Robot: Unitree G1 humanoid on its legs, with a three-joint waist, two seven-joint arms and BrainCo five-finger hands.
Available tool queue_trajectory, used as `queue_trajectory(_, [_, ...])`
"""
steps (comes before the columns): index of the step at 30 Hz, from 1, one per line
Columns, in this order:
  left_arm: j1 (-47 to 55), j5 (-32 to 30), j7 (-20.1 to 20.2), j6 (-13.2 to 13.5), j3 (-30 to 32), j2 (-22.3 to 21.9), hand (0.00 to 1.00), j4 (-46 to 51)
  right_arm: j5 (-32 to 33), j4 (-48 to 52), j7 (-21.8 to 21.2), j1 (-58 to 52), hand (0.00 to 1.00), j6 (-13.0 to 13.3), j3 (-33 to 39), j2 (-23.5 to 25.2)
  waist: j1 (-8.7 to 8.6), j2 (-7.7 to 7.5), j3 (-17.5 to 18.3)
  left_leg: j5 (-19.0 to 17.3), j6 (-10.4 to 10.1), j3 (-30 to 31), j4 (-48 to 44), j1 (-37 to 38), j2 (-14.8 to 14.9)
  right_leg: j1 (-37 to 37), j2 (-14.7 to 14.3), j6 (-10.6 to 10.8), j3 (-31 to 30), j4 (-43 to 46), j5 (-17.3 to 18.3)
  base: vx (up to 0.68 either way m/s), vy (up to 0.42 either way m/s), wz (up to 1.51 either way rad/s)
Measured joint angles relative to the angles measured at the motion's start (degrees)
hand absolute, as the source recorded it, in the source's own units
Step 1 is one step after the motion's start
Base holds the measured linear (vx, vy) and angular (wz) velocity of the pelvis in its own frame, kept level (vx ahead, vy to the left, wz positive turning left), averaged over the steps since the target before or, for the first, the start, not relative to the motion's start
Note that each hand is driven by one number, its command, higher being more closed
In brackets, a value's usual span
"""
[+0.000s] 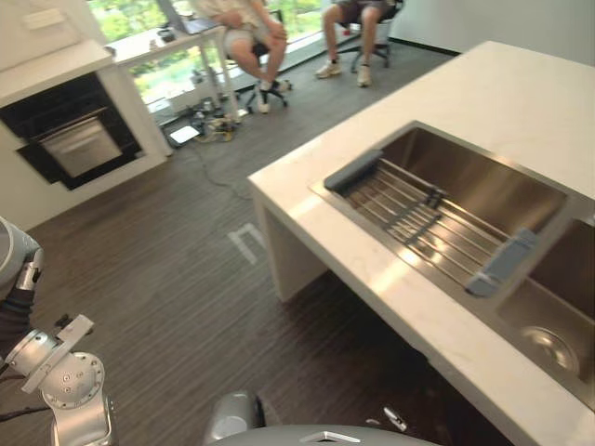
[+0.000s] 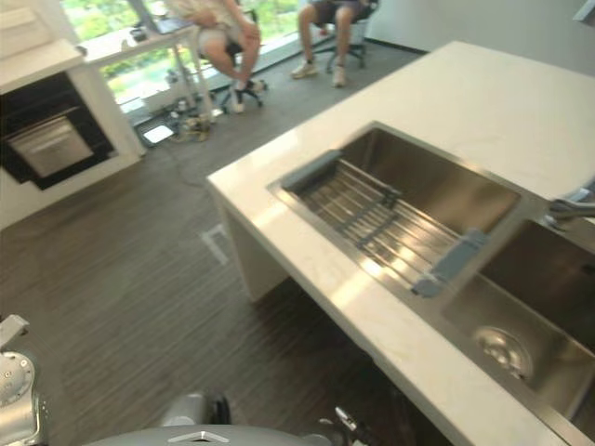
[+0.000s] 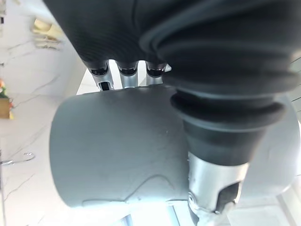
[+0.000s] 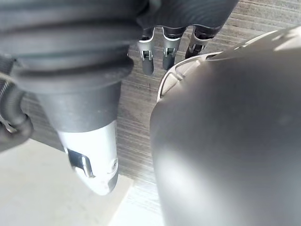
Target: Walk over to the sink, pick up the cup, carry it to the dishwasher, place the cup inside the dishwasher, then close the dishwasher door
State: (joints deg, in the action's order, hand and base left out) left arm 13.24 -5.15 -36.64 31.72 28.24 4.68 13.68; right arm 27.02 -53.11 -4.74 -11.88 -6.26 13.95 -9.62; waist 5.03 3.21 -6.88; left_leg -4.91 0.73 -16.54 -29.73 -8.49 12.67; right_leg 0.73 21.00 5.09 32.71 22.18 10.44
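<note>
Two basins make up the stainless-steel double sink (image 1: 483, 186), which is sunk into the white stone surface (image 1: 521, 93) ahead of me and to the right. Over the larger basin lies a roll-up rack of steel rods (image 1: 409, 218) with a grey bar at each end, set along the basin's near side. The smaller basin, to the right, has a round metal drain (image 2: 502, 344) in its bottom. Part of a silvery tap (image 2: 569, 208) reaches in at the far side, between the two basins.

From my feed the right robot hand (image 4: 188, 13) hangs released, its fingers (image 4: 147, 59) relaxed and dark-tipped over the dark striped wooden floor (image 1: 167, 279). The left robot hand (image 3: 141, 33) shows its dark ribbed cover in its own wrist view; it is closed around a grey cylindrical object.

Well apart from the sink, across the floor to the left, a black built-in appliance with a silvery front panel (image 1: 70, 139) sits in white cabinetry. Beyond it stands a white table (image 1: 167, 42) by the window, with a tangle of cables (image 1: 209, 125) on the floor near its leg. Two persons sit on chairs at the far end, one at the table (image 1: 251, 37), the other (image 1: 358, 28) just beside.
</note>
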Motion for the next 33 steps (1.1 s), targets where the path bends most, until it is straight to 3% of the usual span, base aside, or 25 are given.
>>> queue_trajectory(1, [0.4, 1.5, 2.5, 0.7, -0.2, -0.3, 1.0, 0.0, -0.3, 0.2, 0.1, -0.9, 0.0, 0.8, 1.4, -0.2, -0.28, 1.09, 0.7, 2.4, 1.7, -1.9, -1.2, 1.2, 3.6, -0.6, 1.3, 1.3, 2.5, 0.5, -0.6, -0.07, 0.362, 1.51])
queue_trajectory(2, [0.3, 3.5, 5.2, 1.1, -1.3, -0.4, 1.0, -1.7, -0.2, -1.2, 0.0, -0.4, 0.0, 1.4, 3.7, -0.5, -0.9, 2.22, 1.0, 2.8, 1.7, -3.8, 2.1, 0.0, 0.7, 0.2, 1.7, 2.6, 2.3, 1.4, 1.3, -0.07, 0.33, 1.71])
queue_trajectory(3, [0.0, 4.6, 6.6, 1.0, -2.0, -0.3, 1.0, -3.1, -0.1, -3.1, -0.2, 0.5, 0.0, 1.4, 4.2, -0.2, -1.31, 1.56, 1.5, 3.9, 3.1, -3.5, 6.2, 0.4, -1.2, 1.1, 1.1, 2.3, 2.1, 1.8, 2.5, -0.06, 0.172, 2.06])
queue_trajectory(4, [-1.4, 6.2, 9.3, 0.9, -2.6, -0.2, 1.0, -5.6, 0.4, -6.4, -0.2, 1.9, 0.0, 1.5, 5.2, 1.0, -2.6, -1.44, 2.0, 8.7, 4.0, -1.2, 18.0, 2.4, -6.2, 1.4, -0.6, -1.7, 2.7, -0.9, 2.2, -0.06, 0.101, 2.53])
queue_trajectory(5, [-2.2, 8.0, 12.6, 1.0, -4.5, -1.0, 1.0, -7.4, 0.9, -6.6, -0.2, 1.9, 0.0, 2.5, 6.7, 2.0, -3.1, -0.72, 1.3, 4.9, 2.8, -5.1, 16.1, 3.0, -5.0, -1.1, 0.6, 1.4, 6.1, -2.8, -0.1, -0.04, 0.063, 2.15])
queue_trajectory(6, [-2.0, 8.4, 13.1, 1.1, -4.9, -1.1, 1.0, -7.6, 0.9, -6.6, -0.2, 2.0, 0.0, 2.5, 7.1, 1.9, -2.82, -0.43, 1.3, 4.3, 1.5, -5.8, 16.1, 3.8, -4.5, -1.2, 0.7, 1.6, 6.5, -2.6, -0.2, -0.04, 0.169, 1.66])
queue_trajectory(7, [-1.8, 9.6, 15.0, 1.1, -6.2, -1.4, 1.0, -8.2, 1.3, -6.6, 0.3, 2.2, 0.0, 2.5, 8.8, 0.9, -2.53, 1.06, 1.3, 4.8, -5.2, -4.8, 22.2, 7.1, -5.1, -2.3, 0.9, 3.3, 7.8, -2.1, -0.7, -0.03, 0.241, 0.82])
queue_trajectory(8, [-1.8, 10.5, 16.5, 1.1, -7.7, -0.9, 1.0, -9.2, 1.9, -7.4, 0.1, 2.2, 0.0, 2.7, 9.8, 0.9, -2.42, 0.35, 1.1, 5.8, -4.8, -3.8, 26.1, 8.9, -7.8, -3.2, 2.4, 4.1, 8.2, -2.3, -1.3, -0.04, 0.295, 0.78])
queue_trajectory(12, [-0.4, 13.9, 20.3, -0.7, -12.4, -0.8, 1.0, -10.0, 1.6, -8.2, 0.0, 1.7, 0.0, 4.1, 11.9, 2.4, -2.55, -1.08, 0.9, 6.3, -3.7, -2.1, 29.0, 11.3, -11.8, -6.2, 4.2, 3.5, 6.3, -3.7, -5.3, -0.01, 0.224, 0.33])
queue_trajectory(14, [-0.3, 13.9, 22.3, -1.0, -16.3, -0.7, 1.0, -10.4, 1.6, -8.0, -0.6, 1.2, 0.0, 4.4, 12.1, 2.8, -3.57, -0.79, 0.6, 6.7, -2.4, 0.8, 29.3, 11.1, -12.5, -5.6, 4.2, -0.1, 1.6, -1.2, -6.9, -0.02, 0.137, 0.71])
queue_trajectory(15, [-1.0, 13.9, 23.2, -1.0, -19.0, -0.6, 1.0, -11.1, 1.2, -7.8, -1.2, 0.4, 0.0, 4.9, 12.2, 3.6, -4.18, -0.38, 0.6, 6.4, -2.3, 3.5, 29.3, 10.9, -12.5, -4.7, 3.6, -3.9, -3.1, 1.5, -7.7, -0.04, 0.108, 1.13])
queue_trajectory(16, [-1.1, 13.8, 23.7, -0.5, -20.4, -0.3, 1.0, -12.3, 0.7, -7.0, -1.9, -0.4, 0.0, 5.1, 12.1, 4.7, -5.11, 0.51, 0.1, 6.7, -1.7, 6.9, 30.1, 10.4, -12.0, -3.5, 1.3, -5.4, -10.0, 3.6, -5.6, -0.04, 0.064, 1.23])
queue_trajectory(17, [-1.1, 13.9, 23.8, -0.3, -20.6, -0.2, 1.0, -13.0, 0.5, -6.8, -2.4, -0.6, 0.0, 5.2, 12.1, 5.4, -5.52, 0.32, 0.1, 6.9, -1.8, 8.8, 30.4, 10.3, -12.0, -3.4, -1.0, -4.2, -13.7, 3.2, -2.7, -0.06, -0.076, 1.51])
queue_trajectory(18, [-1.9, 14.6, 24.3, 0.3, -21.2, 0.2, 1.0, -14.6, 0.0, -6.4, -3.0, -1.0, 0.0, 7.3, 11.8, 7.3, -6.13, -0.94, -0.2, 7.8, -2.0, 12.8, 31.1, 9.1, -11.9, -2.7, -7.1, -2.6, -22.1, 0.3, 3.1, -0.05, -0.098, 1.18])
queue_trajectory(20, [-2.3, 15.0, 24.4, 0.4, -22.0, 0.5, 1.0, -14.8, -0.4, -6.3, -3.7, -1.0, 0.0, 8.1, 10.4, 7.5, -5.74, -2.28, -0.7, 8.4, -2.2, 14.1, 31.0, 8.5, -12.2, -2.3, -10.1, -2.0, -26.0, -2.9, 4.4, -0.04, -0.098, 0.82])
queue_trajectory(21, [-2.4, 15.0, 24.4, 0.5, -22.8, 1.1, 1.0, -14.9, -0.4, -6.1, -4.1, -1.0, 0.0, 8.8, 8.5, 7.7, -5.64, -3.63, -0.8, 9.0, -2.4, 14.9, 31.2, 8.3, -12.9, -2.5, -11.2, -2.1, -27.1, -5.8, 4.0, -0.03, -0.158, 0.88])
queue_trajectory(22, [-2.6, 15.0, 24.5, 0.6, -24.5, 1.2, 1.0, -15.6, -0.5, -5.7, -4.5, -1.2, 0.0, 8.8, 6.6, 8.1, -6.17, -4.5, -0.6, 10.5, -2.9, 15.3, 32.8, 9.1, -13.2, -3.2, -11.3, 0.9, -26.3, -6.0, 2.9, 0.02, -0.163, 0.87])
queue_trajectory(23, [-2.7, 15.0, 24.7, 0.7, -27.0, 0.5, 1.0, -15.6, -0.5, -4.9, -4.7, -1.8, 0.0, 8.8, 5.9, 7.3, -5.58, -4.44, 0.2, 11.8, -3.5, 13.6, 34.3, 9.2, -11.9, -3.1, -11.6, 0.6, -24.9, -6.6, 2.7, 0.03, -0.146, 0.69])
queue_trajectory(26, [-3.5, 15.2, 25.0, 0.7, -28.8, -0.4, 1.0, -15.5, -1.1, -4.0, -4.6, 0.5, 0.0, 8.1, 3.2, 4.9, -5.05, -2.15, 1.0, 13.5, -4.0, 11.3, 34.4, 7.9, -10.0, -3.3, -13.3, 0.3, -24.1, -9.7, 0.8, 0.02, -0.063, 0.06])
queue_trajectory(31, [-5.2, 16.3, 24.6, -0.3, -28.9, 0.3, 1.0, -16.5, -2.8, -4.1, -4.6, 2.6, 0.0, 7.0, 2.4, 4.7, -4.91, -2.87, 0.6, 13.3, -4.1, 10.8, 34.2, 8.3, -9.2, -5.9, -14.7, 0.1, -24.2, -14.7, -2.4, 0.06, -0.015, -0.04])
queue_trajectory(32, [-5.2, 16.3, 24.9, -1.3, -28.5, 2.2, 1.0, -17.9, -1.4, -4.1, -5.1, 4.5, 0.0, 4.8, 1.9, 4.8, -4.97, -2.49, -0.2, 13.1, -4.4, 10.4, 34.2, 8.5, -8.8, -6.8, -15.1, -0.1, -24.0, -17.1, -2.8, 0.02, -0.003, -0.04])
queue_trajectory(33, [-5.2, 16.3, 24.9, -1.3, -28.5, 2.2, 1.0, -17.9, -1.4, -4.1, -5.1, 4.5, 0.0, 4.8, 1.9, 4.8, -4.96, -2.49, -0.2, 13.1, -4.4, 10.4, 34.2, 8.5, -8.8, -6.8, -15.1, -0.1, -24.0, -17.1, -2.8, 0.0, 0.0, 0.0])
